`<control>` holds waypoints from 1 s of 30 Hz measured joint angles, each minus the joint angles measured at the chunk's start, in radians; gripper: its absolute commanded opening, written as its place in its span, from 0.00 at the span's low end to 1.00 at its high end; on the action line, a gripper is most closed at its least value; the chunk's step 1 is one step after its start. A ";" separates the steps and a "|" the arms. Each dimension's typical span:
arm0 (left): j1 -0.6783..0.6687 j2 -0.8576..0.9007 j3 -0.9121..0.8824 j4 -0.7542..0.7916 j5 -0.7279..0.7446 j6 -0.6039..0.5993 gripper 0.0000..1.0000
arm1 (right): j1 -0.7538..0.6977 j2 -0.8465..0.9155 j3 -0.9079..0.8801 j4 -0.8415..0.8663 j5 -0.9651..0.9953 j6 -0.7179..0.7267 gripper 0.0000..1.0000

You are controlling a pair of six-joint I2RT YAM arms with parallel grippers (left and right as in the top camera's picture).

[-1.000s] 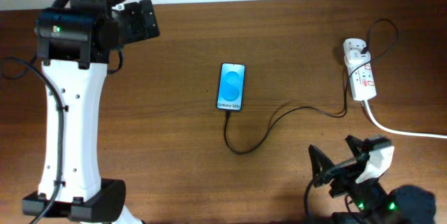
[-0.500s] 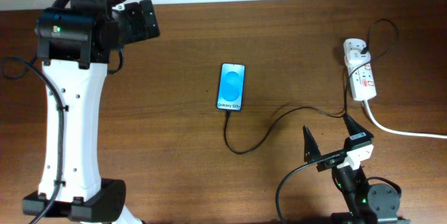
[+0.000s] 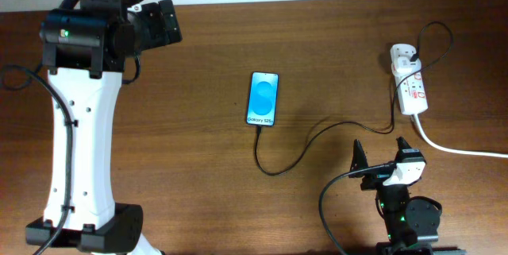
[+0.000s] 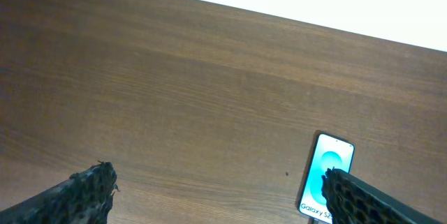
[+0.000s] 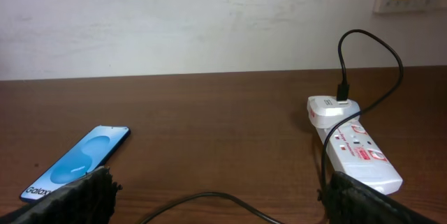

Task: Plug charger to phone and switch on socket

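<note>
**Soft cable, slippy phone, light socket**

The phone (image 3: pixel 263 98) lies flat in the middle of the brown worktop (image 3: pixel 190 175), blue screen up. The thin black charger cable (image 3: pixel 302 147) runs in a loop from the phone's bottom edge over to the white socket (image 3: pixel 413 90) on the right. I cannot tell if its little plug (image 3: pixel 258 127) is pushed all the way in.

My right claw (image 3: pixel 379 145) is spread wide and holds nothing, near the cable and below the socket. My left claw (image 4: pixel 215 182) is spread too, well apart from the phone.

I think the cable is soft and floppy, so I would pinch the hard little plug, not the cord. The phone looks smooth and may slide. The socket looks light, so I would press its red-marked switch (image 5: pixel 350 140) straight down.
</note>
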 measured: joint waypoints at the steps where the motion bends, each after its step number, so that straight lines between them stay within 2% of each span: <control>1: 0.000 0.000 0.000 0.000 0.000 0.000 0.99 | 0.000 0.000 0.000 0.000 0.000 -0.005 0.98; 26: 0.000 0.000 0.000 0.000 0.000 0.000 0.99 | 0.000 0.000 0.000 -0.003 0.022 -0.023 0.98; 30: 0.000 0.000 0.000 -0.048 0.000 0.000 0.99 | 0.000 0.000 0.000 -0.002 0.022 -0.023 0.98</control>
